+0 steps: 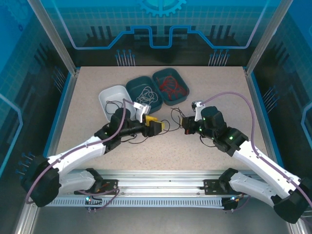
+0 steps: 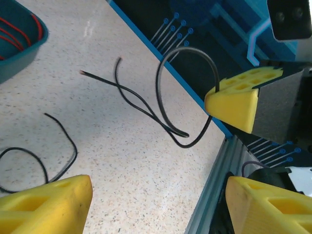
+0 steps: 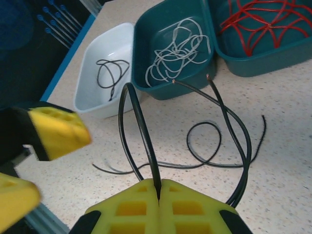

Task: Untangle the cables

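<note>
- Black cables (image 3: 204, 124): several lie loose on the table (image 1: 219, 87) between the two hands, looped and crossed over one another. A few more lie coiled in the white tray (image 3: 87, 97) at far left, probably already sorted.
- Left hand (image 1: 154, 125): jaws wide, nothing between them. It faces the raised loop and looks placed to take its free side. The arm reaches from the near-left base, forward and inward, well above the table.
- Whitish cables (image 3: 178, 51): bundled in the middle teal tray (image 3: 161, 92).
- Red cables (image 3: 263, 22): in the right teal tray (image 3: 263, 66). Each tray holds one colour, which suggests sorting by colour.
- Held black cable (image 3: 147, 146): arches up off the table, likely lifted to part it from the rest.
- Right hand (image 3: 159, 191): clamped shut on that cable. The arm mirrors the left, angled inward, with the two hands near each other.
</note>
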